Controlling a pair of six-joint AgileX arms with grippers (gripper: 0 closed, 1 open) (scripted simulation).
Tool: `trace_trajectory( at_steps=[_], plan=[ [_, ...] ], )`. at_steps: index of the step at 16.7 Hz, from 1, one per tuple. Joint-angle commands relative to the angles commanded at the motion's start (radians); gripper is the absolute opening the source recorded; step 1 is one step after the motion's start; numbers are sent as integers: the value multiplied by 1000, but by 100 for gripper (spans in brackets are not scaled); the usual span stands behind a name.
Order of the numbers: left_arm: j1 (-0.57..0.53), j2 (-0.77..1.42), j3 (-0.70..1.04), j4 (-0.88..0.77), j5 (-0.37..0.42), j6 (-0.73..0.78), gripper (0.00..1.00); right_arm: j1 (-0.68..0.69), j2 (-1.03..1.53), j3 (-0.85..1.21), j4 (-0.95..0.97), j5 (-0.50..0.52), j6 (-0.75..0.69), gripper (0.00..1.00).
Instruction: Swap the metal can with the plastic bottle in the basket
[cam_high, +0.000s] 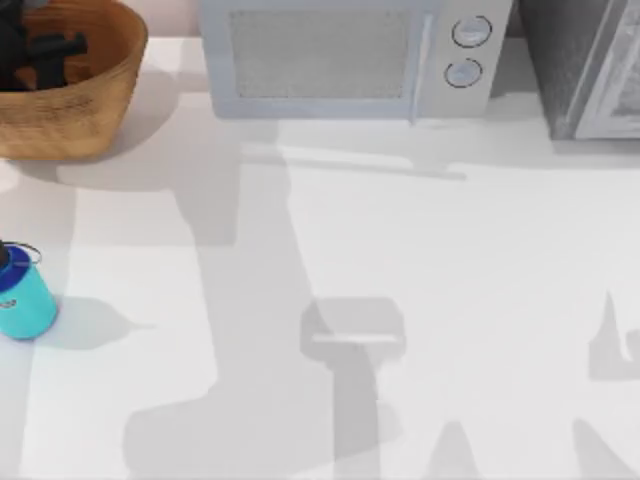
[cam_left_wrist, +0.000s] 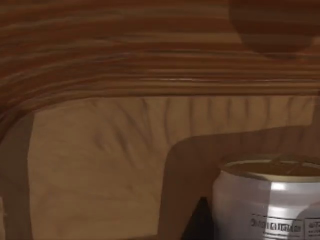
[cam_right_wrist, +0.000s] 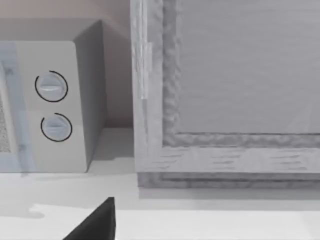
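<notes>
The left hand (cam_high: 45, 50) is lowered inside the wicker basket (cam_high: 95, 100) at the tabletop's (cam_high: 400, 260) far left corner; whether it is wide or narrow cannot be told. In the left wrist view the metal can (cam_left_wrist: 270, 200) stands upright on the basket floor near the ribbed inner wall. The plastic bottle (cam_high: 22, 295) stands on the tabletop at its left edge, well apart from the basket. A microwave (cam_high: 350, 55) stands at the back. A dark tip of the right hand (cam_right_wrist: 97, 222) shows in its wrist view; its state cannot be told.
</notes>
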Motion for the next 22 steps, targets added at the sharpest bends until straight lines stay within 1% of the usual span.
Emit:
trace_trajectory(
  at_steps=[4,8,11,15,22],
  plan=[
    [-13,-185,-202,65,-10,-18,0,0,0,0,0,0,0,100],
    [-37,-509,-503,203,-30,-28,0,0,0,0,0,0,0,100],
    [-58,-810,-777,335,-51,-35,0,0,0,0,0,0,0,100],
    [-83,-1251,-1185,529,-91,-43,0,0,0,0,0,0,0,100],
    [-108,-2015,-1908,861,-185,-55,0,0,0,0,0,0,0,100]
  ],
)
